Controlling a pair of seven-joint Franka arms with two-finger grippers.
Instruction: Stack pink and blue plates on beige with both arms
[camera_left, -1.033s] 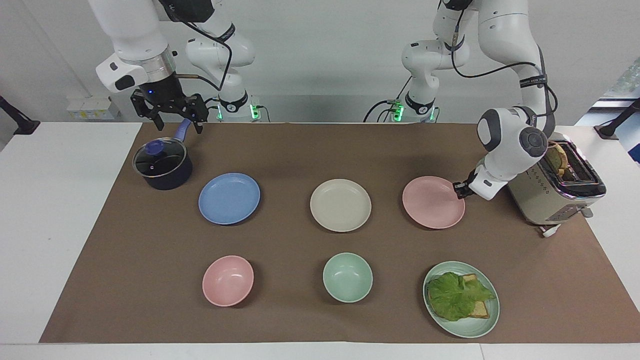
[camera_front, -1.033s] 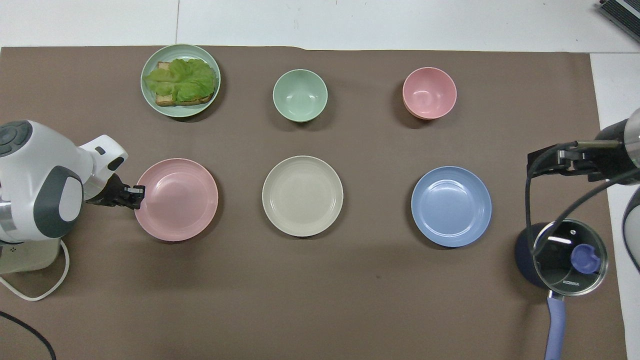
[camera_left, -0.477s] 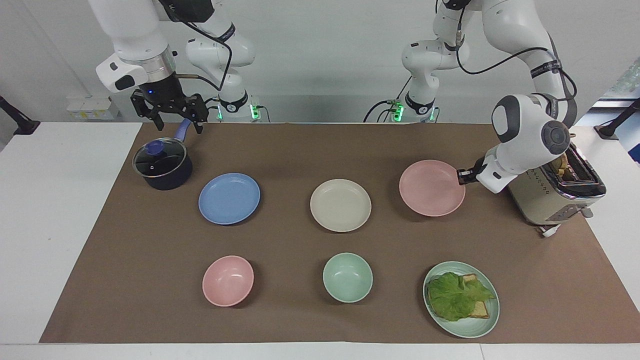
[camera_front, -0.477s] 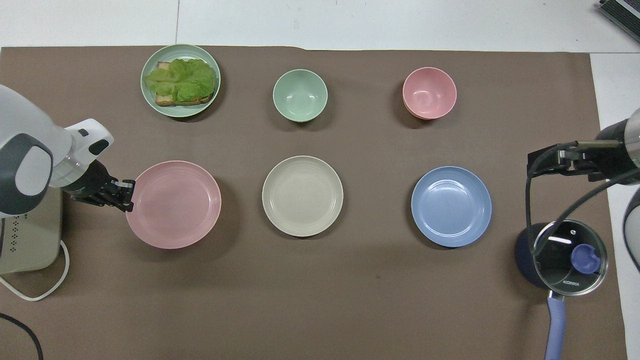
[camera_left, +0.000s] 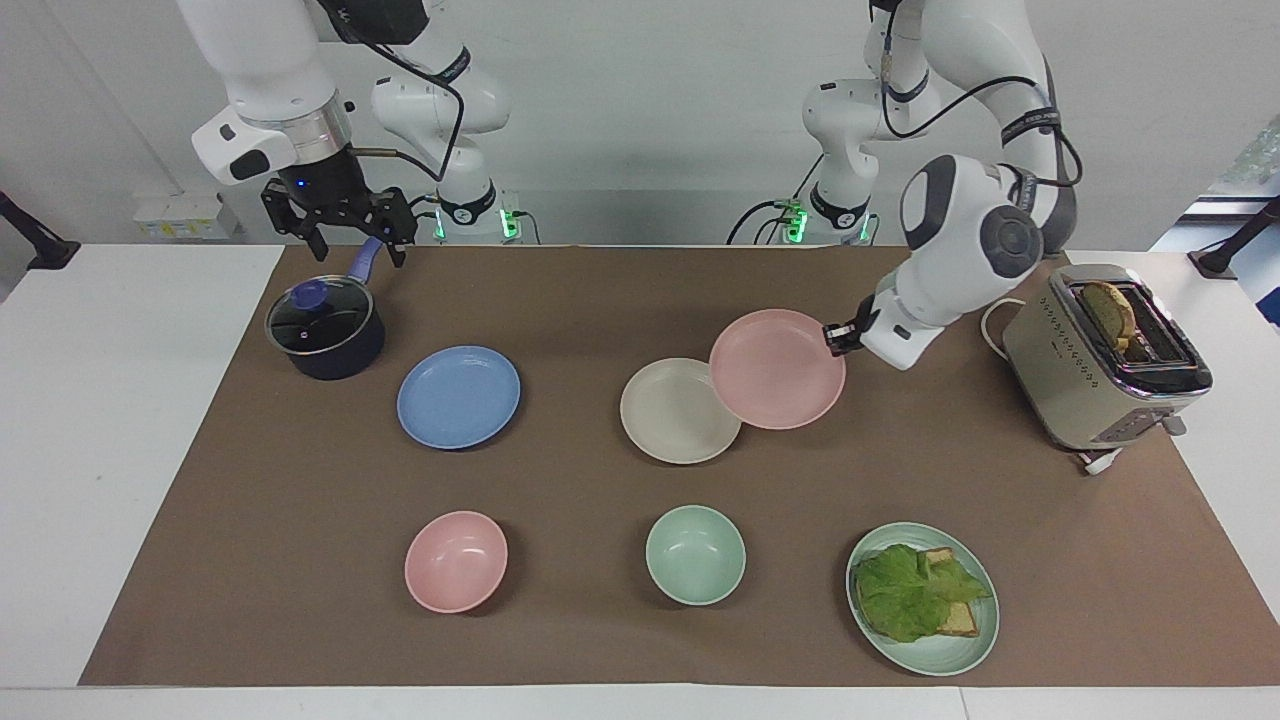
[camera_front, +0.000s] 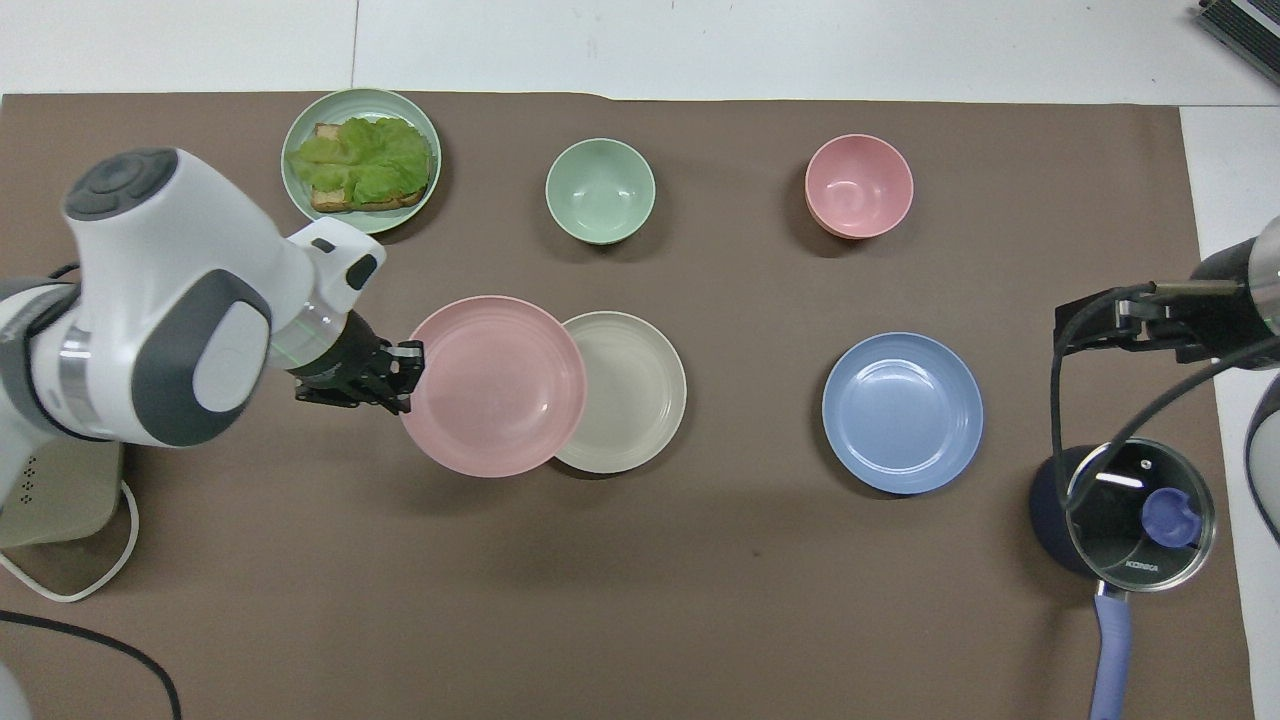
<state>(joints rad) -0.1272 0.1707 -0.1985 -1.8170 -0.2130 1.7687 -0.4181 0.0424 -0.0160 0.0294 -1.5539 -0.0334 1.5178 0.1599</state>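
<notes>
Pink plate (camera_left: 777, 369) up in air, pinched at its rim by L claw (camera_left: 832, 338), on the edge toward L arm's end of desk. Plate hangs roughly level, partly over beige plate (camera_left: 673, 412), not yet centred on it. In overhead view pink (camera_front: 494, 385) covers about a third of beige (camera_front: 630, 391).

Blue plate (camera_left: 458, 397) flat on desk mat, beside beige toward R arm's end, untouched. R claw (camera_left: 338, 226) spread wide, holds nothing, waits near pot (camera_left: 325, 328).

Handling, my read: plates look thin, matte, prob. light plastic or fibre, stiff enough to carry from one rim point w/o sagging. Shallow raised lip is the only real hold; flat centre gives claw nothing. One-sided rim pinch means the free edge could droop or plate could swing if moved fast; matte surface should help vs. slip. Not likely to shatter on a short drop, but could skid off beige if let go off-centre.

Blue: same size and shape, so same approach, rim on the side toward R arm, low side-on pinch.
</notes>
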